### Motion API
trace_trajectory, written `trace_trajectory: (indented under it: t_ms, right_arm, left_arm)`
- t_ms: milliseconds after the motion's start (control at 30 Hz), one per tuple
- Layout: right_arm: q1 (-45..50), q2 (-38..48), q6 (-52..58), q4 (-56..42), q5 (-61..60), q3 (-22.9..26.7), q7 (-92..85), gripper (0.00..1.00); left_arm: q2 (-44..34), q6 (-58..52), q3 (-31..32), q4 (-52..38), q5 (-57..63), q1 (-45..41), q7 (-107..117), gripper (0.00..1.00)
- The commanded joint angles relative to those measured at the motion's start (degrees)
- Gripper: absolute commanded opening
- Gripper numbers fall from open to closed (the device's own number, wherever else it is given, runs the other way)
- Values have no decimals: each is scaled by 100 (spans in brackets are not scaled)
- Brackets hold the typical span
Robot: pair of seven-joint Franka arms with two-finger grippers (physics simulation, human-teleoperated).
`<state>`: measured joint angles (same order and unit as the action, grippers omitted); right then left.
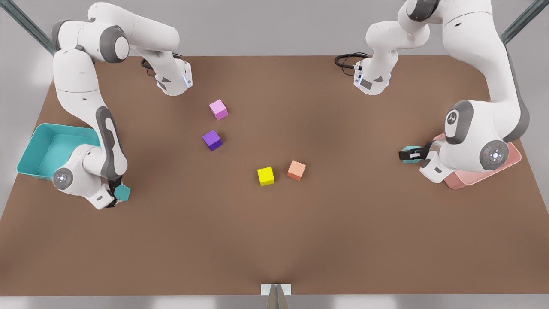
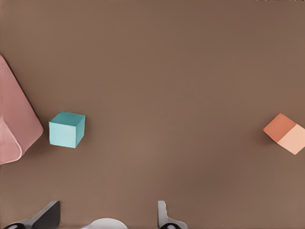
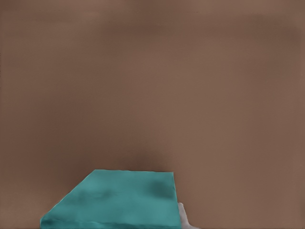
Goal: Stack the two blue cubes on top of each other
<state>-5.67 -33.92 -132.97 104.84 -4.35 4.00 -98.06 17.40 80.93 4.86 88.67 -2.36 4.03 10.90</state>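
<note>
Right gripper point(image 1: 116, 195), front view's left: arm bent low, clamping held cube point(image 3: 119, 202) | left gripper point(image 2: 105, 215): wrist view shows fingers spread, free cube point(image 2: 66, 129) untouched beside tray point(image 2: 12, 119)

Two teal cubes point(image 1: 123, 192) point(image 1: 411, 151), brown table point(image 1: 274, 236), yellow cube point(image 1: 266, 176).

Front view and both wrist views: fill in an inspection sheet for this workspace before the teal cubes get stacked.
Surface: brown table, flat and bare-topped.
Job's things: bin-side teal cube is in a gripper. Tray-side teal cube lies on the table. They are far apart, not stacked.
Clutter: pink cube, purple cube, yellow cube, orange cube, teal bin, pink tray.
Grippers: right gripper appears shut on the bin-side teal cube. Left gripper is open, and the tray-side teal cube is not between its fingers.
Cables: black loops at the table's far edge.
Surroundings: grey wall, metal struts.
</note>
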Motion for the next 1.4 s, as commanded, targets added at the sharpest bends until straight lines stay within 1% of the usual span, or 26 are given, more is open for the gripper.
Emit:
trace_trajectory:
  t_ms: [0, 67, 100, 167, 233, 300, 333, 367, 433, 500, 567, 600, 633, 867, 900, 933, 967, 1033, 1133, 1167, 1200, 1233, 1267, 1300, 1333, 1367]
  right_arm:
    - [689, 96, 298, -60, -593, -4, 2097, 58]
    - [1744, 61, 254, -306, -1340, 5, 3626, 58]
    - [2131, -89, 219, -622, -1367, -4, 4488, 58]
    - [2790, -633, 149, -1589, -1490, 5, 5692, 58]
    - [3440, -1090, -132, -2231, -1455, 14, 6914, 59]
    - [3836, -1565, -220, -3013, -1420, 66, 8249, 59]
    - [3968, -1697, -413, -3207, -1411, 84, 8724, 59]
    - [3986, -1820, -466, -3408, -1411, 84, 8935, 59]
    - [4082, -2523, -625, -4384, -1393, 84, 9463, 59]
    - [4267, -2857, -765, -4798, -1385, 93, 9876, 59]
    - [4513, -2998, -923, -4895, -1385, 119, 10464, 59]
    - [4802, -3007, -915, -4886, -1385, 329, 10807, 59]
    - [4961, -3007, -915, -4877, -1393, 356, 11081, 59]
    - [5164, -2928, -370, -4798, -1358, 435, 11441, 61]
    - [5164, -2937, -370, -4789, -1358, 444, 11441, 63]
    - [5199, -2928, -361, -4701, -1209, 444, 11450, 79]
    - [5208, -2910, -352, -4640, -1174, 444, 11450, 100]
    - [5208, -2884, -352, -4622, -1165, 479, 11441, 100]
    - [5164, -2506, 263, -4622, -1182, 471, 11441, 100]
    - [5155, -2269, 561, -4622, -1209, 471, 11450, 100]
    - [5058, -1900, 1132, -4622, -1244, 453, 11652, 100]
    - [4900, -1189, 2475, -4622, -1244, 453, 11906, 100]
    - [4540, -661, 3750, -4649, -1367, 444, 12285, 100]
    - [4057, -291, 4779, -4578, -1420, 453, 12223, 100]
    - [3302, -124, 5720, -4578, -1411, 453, 12180, 100]
    - [2361, -150, 6406, -4569, -1324, 462, 11548, 100]
  left_arm:
    - [263, 379, -3, 44, 323, 151, -1811, 100]
    - [-457, 2321, -188, 1776, 517, 142, -2698, 100]
    - [-413, 2734, -416, 1916, 517, 168, -3278, 100]
    - [-440, 3736, -486, 2532, 526, 177, -3463, 100]
    - [-352, 4018, -495, 2637, 526, 177, -3963, 100]
    - [-273, 4246, -504, 2796, 534, 203, -4201, 100]
    - [-281, 4238, -504, 2892, 534, 212, -4507, 100]
    - [-299, 4142, -504, 2953, 526, 212, -4868, 100]
    - [-299, 4123, -513, 3130, 657, 282, -4966, 100]
    - [-299, 4123, -609, 3253, 737, 309, -4641, 100]
    - [-343, 4123, -645, 3446, 737, 309, -4614, 100]
    - [-422, 4123, -715, 3630, 737, 309, -4466, 100]
    - [-422, 4132, -724, 3683, 737, 309, -4325, 100]
    - [-317, 4616, -741, 3921, 833, 335, -3657, 100]
    - [-308, 4616, -741, 3921, 912, 344, -3525, 100]
    - [-299, 4616, -741, 3938, 948, 344, -3305, 100]
    - [-290, 4616, -741, 3938, 956, 387, -3226, 100]
    - [-238, 4616, -741, 3973, 947, 388, -2901, 100]
    - [-194, 4616, -741, 3982, 947, 397, -2312, 100]
    - [-150, 4616, -741, 3991, 947, 397, -2312, 100]
    - [-150, 4624, -741, 3991, 947, 449, -2312, 100]
    - [-141, 4624, -741, 3982, 947, 467, -2312, 100]
    - [-114, 4659, -750, 3982, 947, 476, -2312, 100]
    - [-114, 4668, -750, 3982, 947, 476, -2312, 100]
    - [-106, 4677, -750, 3982, 947, 476, -2312, 100]
    - [-71, 4677, -741, 3982, 947, 476, -2312, 100]
